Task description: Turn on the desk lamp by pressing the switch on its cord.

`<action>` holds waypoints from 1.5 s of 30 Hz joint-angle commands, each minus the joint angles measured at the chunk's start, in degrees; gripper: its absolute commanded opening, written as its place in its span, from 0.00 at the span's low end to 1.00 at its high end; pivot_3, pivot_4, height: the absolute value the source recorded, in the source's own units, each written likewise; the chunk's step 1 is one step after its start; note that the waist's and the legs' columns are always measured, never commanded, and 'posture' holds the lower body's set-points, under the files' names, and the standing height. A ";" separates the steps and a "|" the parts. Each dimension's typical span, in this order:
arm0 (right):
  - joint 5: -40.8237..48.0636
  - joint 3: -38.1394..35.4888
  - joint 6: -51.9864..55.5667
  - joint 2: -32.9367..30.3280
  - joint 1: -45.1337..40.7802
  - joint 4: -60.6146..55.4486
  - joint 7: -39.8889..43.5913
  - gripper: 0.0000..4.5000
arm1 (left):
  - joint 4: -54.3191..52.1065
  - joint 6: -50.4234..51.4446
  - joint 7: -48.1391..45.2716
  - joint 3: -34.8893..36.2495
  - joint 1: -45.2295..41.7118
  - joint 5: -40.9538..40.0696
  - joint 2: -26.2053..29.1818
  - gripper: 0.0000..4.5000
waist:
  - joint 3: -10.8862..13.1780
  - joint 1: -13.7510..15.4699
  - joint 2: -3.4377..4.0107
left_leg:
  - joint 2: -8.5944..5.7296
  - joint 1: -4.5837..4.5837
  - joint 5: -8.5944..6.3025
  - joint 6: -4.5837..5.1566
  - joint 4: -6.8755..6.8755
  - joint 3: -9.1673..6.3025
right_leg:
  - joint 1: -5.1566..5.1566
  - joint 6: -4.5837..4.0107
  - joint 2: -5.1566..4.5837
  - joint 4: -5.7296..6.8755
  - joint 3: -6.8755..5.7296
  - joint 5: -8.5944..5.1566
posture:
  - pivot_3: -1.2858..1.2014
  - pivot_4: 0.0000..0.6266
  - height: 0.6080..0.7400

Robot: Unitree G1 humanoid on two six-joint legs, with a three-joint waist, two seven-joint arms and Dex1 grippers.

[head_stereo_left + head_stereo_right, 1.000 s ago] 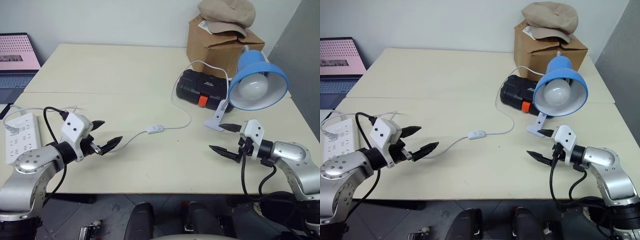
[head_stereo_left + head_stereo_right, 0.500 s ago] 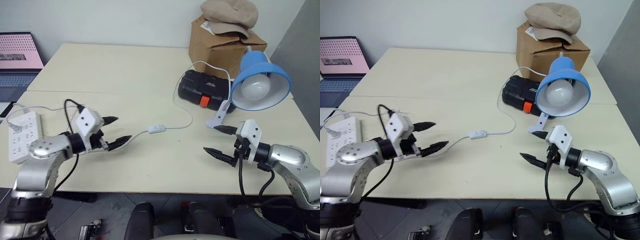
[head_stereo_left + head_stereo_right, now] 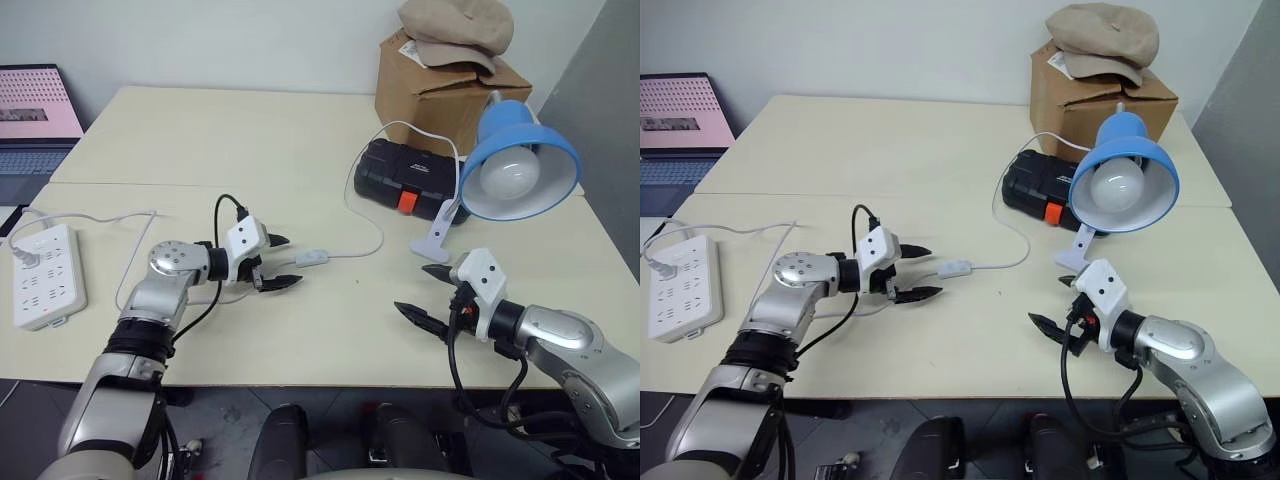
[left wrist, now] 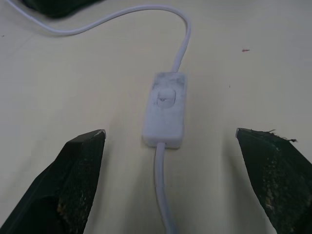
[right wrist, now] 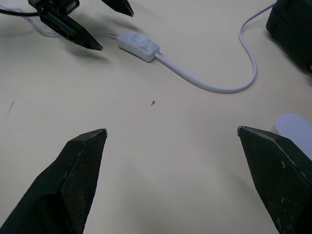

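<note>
The switch [image 3: 311, 258] lies flat on the cream table [image 3: 200, 140], a little left of the middle of the head views, and our left claw [image 3: 280, 262] sits just beside it on its left side. We hold that claw spread wide, one black fingertip above the line of the cord [image 3: 372, 215] and one below it, both tips clear of the switch. In the left wrist view the switch [image 4: 165, 108] lies in the open gap between our two fingers [image 4: 78, 168], its rocker facing up, with the cord running back toward the claw and curving off beyond it; nothing is pinched.

From the switch the cord loops rightward and up past a black case [image 3: 405, 179] with an orange latch, in the upper right of the frame. The desk lamp [image 3: 515, 165] stands on the right side, its blue shade tilted toward us and its white clip base on the table.

Our right claw [image 3: 425, 297] is low on the right, below the lamp's base and well apart from the switch, its fingers also spread and empty. In the right wrist view we see the switch [image 5: 138, 46] ahead, with the left claw's dark tips [image 5: 78, 34] next to it.

A white power strip [image 3: 40, 275] lies at the left edge, a laptop [image 3: 30, 115] in the upper left corner, and a cardboard box [image 3: 440, 85] with a beige cap [image 3: 455, 25] at the upper right.
</note>
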 commanded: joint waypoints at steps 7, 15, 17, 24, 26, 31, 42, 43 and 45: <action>1.67 -1.96 2.95 1.16 1.41 -5.88 -3.24 1.00 | 12.75 -8.18 -1.81 0.10 -6.79 3.25 -3.09 0.99 | -0.01 -0.20 -0.02 | -0.01 -0.04 0.00 0.01 0.06 -0.05 | 0.01 0.04 0.01 0.01 -0.05 0.02 | 0.52 0.24 1.00; 2.20 -2.54 3.60 0.85 1.54 -6.40 -3.65 1.00 | 15.97 -10.42 -3.37 0.41 -8.27 3.78 -4.19 0.63 | -0.01 -0.29 -0.02 | -0.01 -0.04 0.01 0.01 0.07 -0.08 | 0.01 0.05 0.01 0.02 -0.08 0.03 | 0.52 0.24 1.00; 2.34 -2.54 3.57 0.76 1.47 -6.32 -3.77 1.00 | 16.21 -10.68 -3.70 0.34 -8.35 3.93 -4.28 0.54 | -0.01 -0.30 -0.02 | -0.01 -0.04 0.01 0.01 0.07 -0.08 | 0.01 0.05 0.01 0.03 -0.09 0.03 | 0.52 0.24 1.00; 3.59 -3.01 3.89 1.18 1.16 -6.21 -4.11 1.00 | 14.23 -10.61 -5.07 0.21 -7.41 3.96 -4.02 0.24 | -0.02 -0.33 -0.03 | -0.01 -0.04 0.01 0.01 0.08 -0.08 | 0.01 0.05 0.02 0.03 -0.09 0.03 | 0.52 0.24 1.00; 4.57 -3.42 4.53 1.69 1.03 -6.33 -4.27 1.00 | 12.52 -8.54 -4.50 0.90 -6.97 3.13 -4.22 0.24 | -0.02 -0.35 -0.03 | -0.01 -0.04 0.01 0.01 0.08 -0.08 | 0.01 0.05 0.02 0.03 -0.09 0.03 | 0.52 0.24 1.00; 17.01 -5.79 13.97 9.14 1.25 -8.72 -9.04 1.00 | -0.79 4.12 -2.20 2.11 -3.65 -0.19 -4.80 0.24 | -0.05 -0.42 -0.09 | 0.04 -0.05 0.01 0.01 0.08 -0.12 | 0.03 0.05 0.02 0.07 -0.08 0.03 | 0.52 0.24 1.00; 29.19 -8.96 25.30 42.55 -11.32 11.39 -35.04 1.00 | -32.64 41.66 9.53 3.73 1.68 -7.37 -5.71 0.24 | -0.10 -0.83 -0.11 | 0.06 0.07 0.07 0.05 0.12 -0.15 | 0.10 0.08 0.02 0.20 -0.05 0.09 | 0.52 0.24 1.00; 30.06 -9.97 25.24 45.13 -12.56 13.39 -37.02 1.00 | -33.67 43.51 10.78 3.99 1.68 -7.77 -5.98 0.24 | -0.10 -0.81 -0.09 | 0.06 0.07 0.08 0.04 0.12 -0.15 | 0.10 0.09 0.02 0.20 -0.04 0.10 | 0.52 0.24 1.00; 32.46 -11.53 25.13 48.56 -14.66 16.43 -39.90 1.00 | -35.20 45.59 12.46 4.24 1.81 -8.27 -6.12 0.24 | -0.10 -0.83 -0.09 | 0.00 0.05 0.08 0.05 0.11 -0.12 | 0.12 0.11 -0.02 0.15 0.01 0.11 | 0.52 0.24 1.00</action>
